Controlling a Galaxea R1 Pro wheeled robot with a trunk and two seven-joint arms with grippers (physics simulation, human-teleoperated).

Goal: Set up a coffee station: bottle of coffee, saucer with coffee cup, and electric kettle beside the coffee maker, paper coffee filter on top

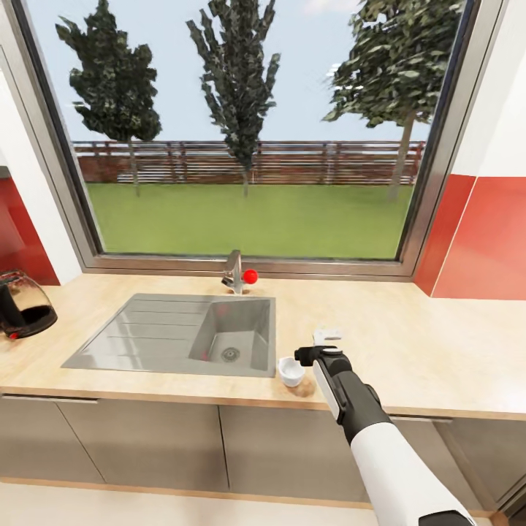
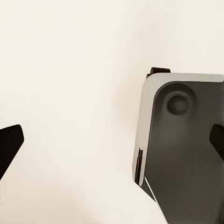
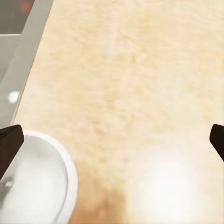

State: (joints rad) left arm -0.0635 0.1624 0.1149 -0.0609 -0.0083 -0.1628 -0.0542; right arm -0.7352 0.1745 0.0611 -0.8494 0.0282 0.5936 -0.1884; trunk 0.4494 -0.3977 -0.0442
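Right end effector (image 1: 327,343) is hovering over the worktop (image 1: 409,343), fingers spread wide, gripping nothing. Coffee cup (image 1: 291,372) is sitting upright just beside it, mouth facing up, near the sink (image 1: 168,336). Electric kettle (image 1: 22,303) is standing far left.

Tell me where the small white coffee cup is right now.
In the head view, the small white coffee cup sits on the light wood-grain countertop near its front edge, just right of the steel sink and beside the right tool.
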